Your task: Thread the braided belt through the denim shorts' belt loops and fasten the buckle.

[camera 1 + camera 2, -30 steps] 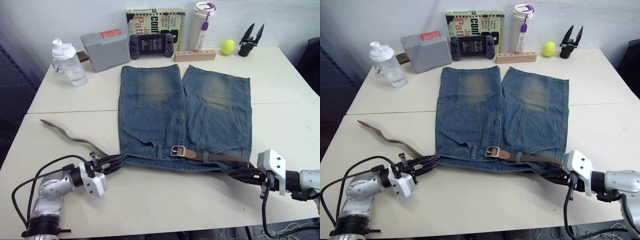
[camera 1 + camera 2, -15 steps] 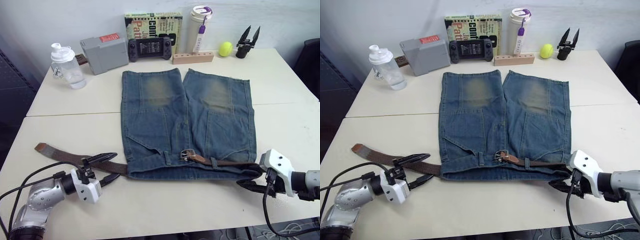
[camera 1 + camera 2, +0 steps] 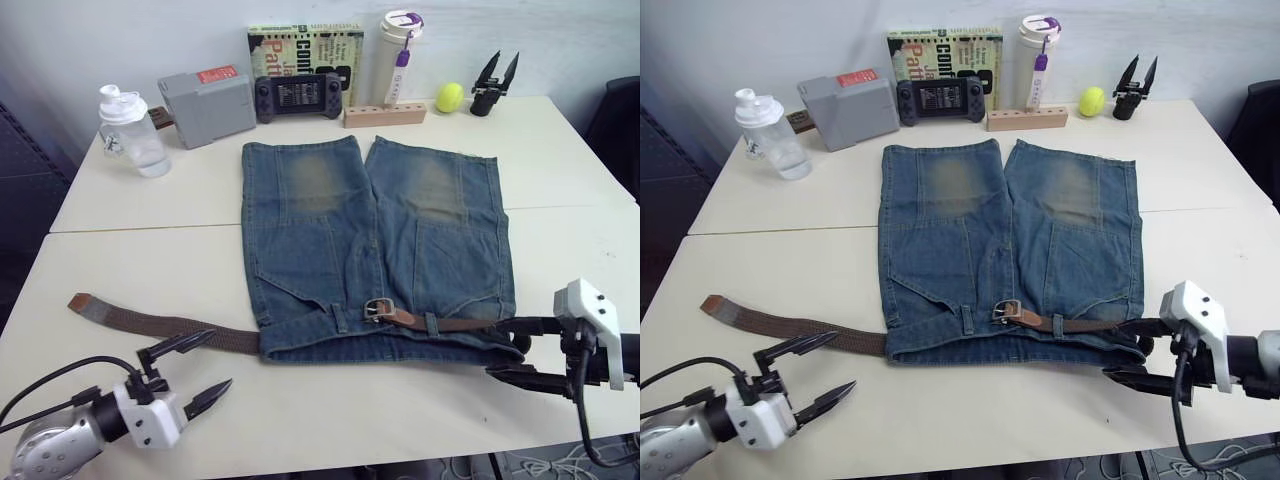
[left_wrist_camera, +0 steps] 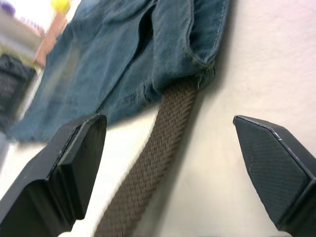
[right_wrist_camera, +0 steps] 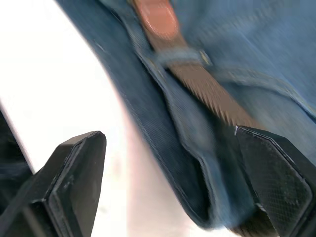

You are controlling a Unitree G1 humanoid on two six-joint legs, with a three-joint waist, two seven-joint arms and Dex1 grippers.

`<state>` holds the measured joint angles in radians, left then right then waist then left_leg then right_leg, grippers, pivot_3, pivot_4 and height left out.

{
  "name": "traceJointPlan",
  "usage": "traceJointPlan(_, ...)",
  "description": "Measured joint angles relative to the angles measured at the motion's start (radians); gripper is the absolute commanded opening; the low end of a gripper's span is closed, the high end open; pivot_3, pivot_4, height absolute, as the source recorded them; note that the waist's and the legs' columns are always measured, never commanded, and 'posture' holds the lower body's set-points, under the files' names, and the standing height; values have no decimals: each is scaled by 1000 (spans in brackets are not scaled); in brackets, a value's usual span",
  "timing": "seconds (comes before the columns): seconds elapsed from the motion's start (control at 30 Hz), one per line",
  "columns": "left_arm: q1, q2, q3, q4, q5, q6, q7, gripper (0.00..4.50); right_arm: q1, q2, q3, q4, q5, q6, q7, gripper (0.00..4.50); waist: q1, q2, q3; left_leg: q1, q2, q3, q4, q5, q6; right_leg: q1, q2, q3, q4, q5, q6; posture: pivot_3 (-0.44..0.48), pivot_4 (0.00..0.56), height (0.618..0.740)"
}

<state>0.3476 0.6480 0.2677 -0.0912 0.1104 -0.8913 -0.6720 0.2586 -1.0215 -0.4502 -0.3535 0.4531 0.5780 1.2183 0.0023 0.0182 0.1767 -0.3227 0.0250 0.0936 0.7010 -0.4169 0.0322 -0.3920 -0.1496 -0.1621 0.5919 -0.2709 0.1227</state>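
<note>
The denim shorts [image 3: 370,235] lie flat, waistband toward me. The braided belt [image 3: 170,326] runs along that waistband. Its silver buckle [image 3: 378,309] sits near the middle, and the strap passes under a belt loop [image 3: 431,323] to the right. Its brown tail comes out from the left corner and lies flat on the table. My left gripper [image 3: 220,359] is open just in front of the tail, touching nothing. My right gripper [image 3: 497,348] is open at the shorts' right corner. The right wrist view shows the strap [image 5: 197,84] under a loop, apart from the fingers [image 5: 74,173].
Along the far edge stand a water bottle [image 3: 130,128], a grey box [image 3: 208,100], a game controller [image 3: 298,95], a book [image 3: 305,45], a tumbler [image 3: 397,50], a wooden block [image 3: 385,114], a yellow ball [image 3: 449,97] and a black spare gripper [image 3: 493,85]. The table's front edge is close.
Both grippers went from shut to open; the left drew back toward me, the right moved off to the right. The belt's left tail, raised and wavy a second ago, now lies flat and straighter.
</note>
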Motion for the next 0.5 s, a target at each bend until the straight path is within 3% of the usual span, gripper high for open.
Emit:
traceJointPlan(0.17,195,34,60,-154,-198,277,-19,4500,-77,-41,-53,-34,193,148,71,4449,-3,-1,1,0,2,0,0,-2,0,-1,0,2,-1,-1,-2,0,150,731)
traceJointPlan(0.23,247,41,77,-217,-346,453,-18,4500,-149,-40,-55,-34,265,196,58,4449,-3,-2,2,-1,2,0,1,-2,0,-1,0,3,-1,-1,-2,0,150,731)
traceJointPlan(0.3,334,81,91,-276,-593,692,-3,4500,-279,2,-35,-57,364,250,-24,4449,-4,-2,3,-1,4,-1,1,-3,-2,-1,0,4,0,-2,-4,0,150,731)
traceJointPlan(0.33,349,82,92,-287,-629,723,4,4500,-297,12,-25,-62,369,255,-37,4449,-4,-2,3,-1,4,-1,1,-3,-2,-1,0,4,0,-2,-4,0,150,731)
traceJointPlan(0.37,412,88,96,-331,-810,847,38,4500,-351,65,26,-91,382,261,-93,4449,-5,-2,3,-1,5,-1,1,-3,-3,-2,0,4,0,-2,-5,0,150,731)
traceJointPlan(0.5,488,85,119,-402,-1097,1029,85,4500,-411,139,125,-113,360,253,-178,4449,1,-1,4,-5,3,-2,3,-3,-3,-4,1,3,0,-2,-5,0,150,731)
